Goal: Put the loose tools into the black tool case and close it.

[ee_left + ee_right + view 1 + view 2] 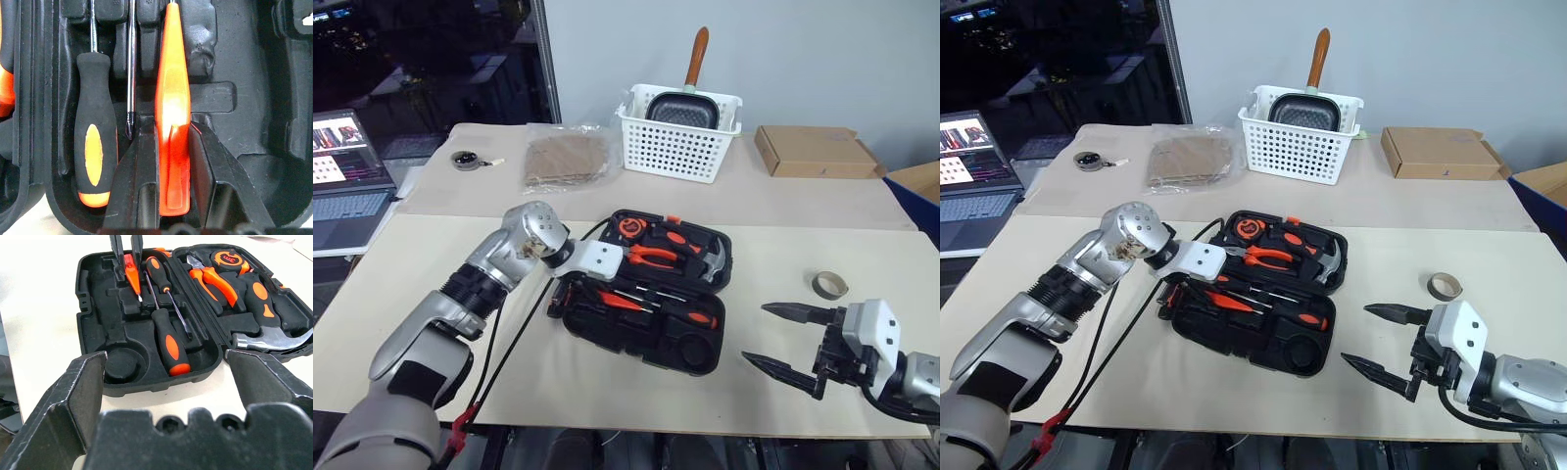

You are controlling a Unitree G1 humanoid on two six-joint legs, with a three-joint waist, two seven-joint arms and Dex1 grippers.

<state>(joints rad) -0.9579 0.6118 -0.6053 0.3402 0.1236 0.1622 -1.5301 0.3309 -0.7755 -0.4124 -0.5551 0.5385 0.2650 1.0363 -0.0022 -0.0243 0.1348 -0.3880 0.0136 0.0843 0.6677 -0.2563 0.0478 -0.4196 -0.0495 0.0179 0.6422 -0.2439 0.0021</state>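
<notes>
Case (695,354) lies open, two screwdrivers (168,340), pliers (211,280), hammer (274,335) inside.

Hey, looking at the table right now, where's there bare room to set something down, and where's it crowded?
Bare table lies left of the black tool case, and a strip lies between the case and the tape roll. The front right is taken by the open right gripper. Crowded: the case itself, where the left gripper holds the red screwdriver, and the back edge around the white basket and cardboard box.
</notes>
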